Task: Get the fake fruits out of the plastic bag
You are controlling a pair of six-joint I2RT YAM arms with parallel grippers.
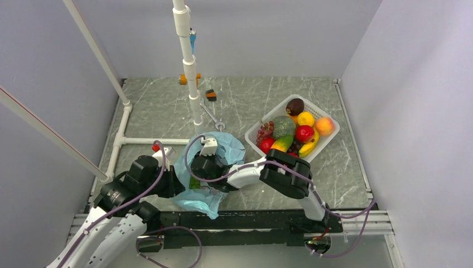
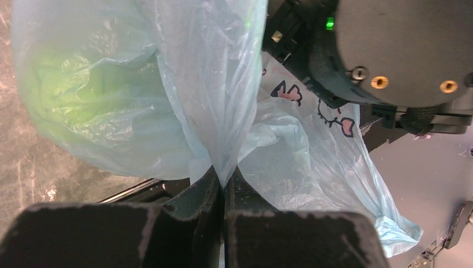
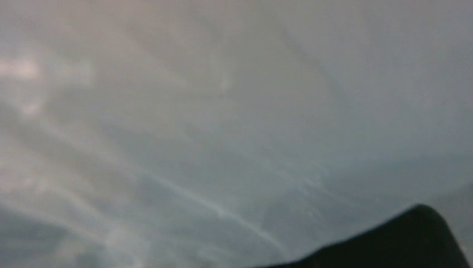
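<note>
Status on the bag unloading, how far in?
Looks done: mango and peach sit in the white basket. In hand: left gripper pinches the plastic bag film; right gripper reaches inside, grip not visible. Left: at least one green fruit shows through the bag.

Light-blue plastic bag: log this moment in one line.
left gripper: shut on light-blue translucent plastic bag | right gripper: inside bag, jaws hidden

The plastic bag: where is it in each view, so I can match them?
Top external: the plastic bag lies lower centre, between the arms.
Left wrist: fills left and centre, pinched in the left hand.
Right wrist: only blurred pale film, probably the bag.
Shared landmark: the right arm's black wrist, upper right in the left wrist view.
</note>
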